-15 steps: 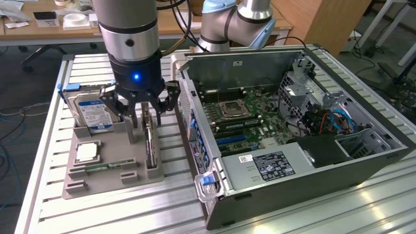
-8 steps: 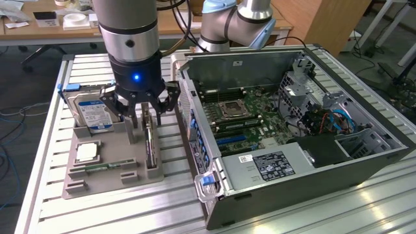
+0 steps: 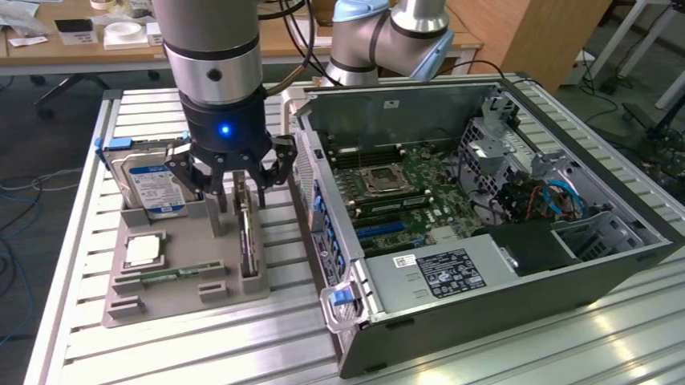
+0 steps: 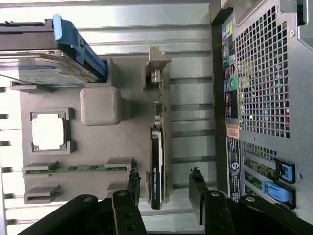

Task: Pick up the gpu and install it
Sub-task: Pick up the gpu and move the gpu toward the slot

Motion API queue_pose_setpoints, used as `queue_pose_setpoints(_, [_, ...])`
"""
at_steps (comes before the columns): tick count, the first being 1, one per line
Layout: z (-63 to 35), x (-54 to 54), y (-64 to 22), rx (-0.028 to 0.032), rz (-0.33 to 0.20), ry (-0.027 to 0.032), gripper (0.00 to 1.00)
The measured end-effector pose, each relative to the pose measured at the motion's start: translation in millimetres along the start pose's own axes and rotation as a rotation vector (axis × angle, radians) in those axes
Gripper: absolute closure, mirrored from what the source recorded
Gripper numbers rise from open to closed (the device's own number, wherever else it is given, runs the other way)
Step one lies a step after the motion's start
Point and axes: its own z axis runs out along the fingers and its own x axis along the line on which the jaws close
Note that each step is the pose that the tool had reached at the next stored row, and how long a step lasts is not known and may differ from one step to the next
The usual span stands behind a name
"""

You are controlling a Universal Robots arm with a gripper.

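Observation:
The gpu (image 3: 249, 241) stands on its edge in a slot of the grey holder tray (image 3: 182, 301), a thin card with a black cooler face and a metal bracket at its far end. My gripper (image 3: 242, 210) hangs straight over it, open, with one finger on each side of the card. In the wrist view the gpu (image 4: 157, 161) runs between the two black fingertips (image 4: 133, 183), which stand apart from it without touching, and my gripper (image 4: 164, 188) straddles its near end. The open computer case (image 3: 482, 208) lies to the exterior view's right, motherboard and blue slots (image 3: 380, 233) exposed.
On the holder tray (image 4: 98, 142) stand a silver hard drive (image 3: 156, 184) with a blue-white label, a processor chip (image 3: 144, 250) and a narrow memory stick (image 3: 172, 275). The case's rear panel (image 4: 264, 98) sits close beside the tray. All rests on a slatted metal table (image 3: 214, 353).

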Motion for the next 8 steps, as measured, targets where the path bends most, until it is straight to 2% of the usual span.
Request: queue_pose_setpoints(8, [3.3, 0.1, -0.1, -0.0002, 0.0, -0.0002, 0.47])
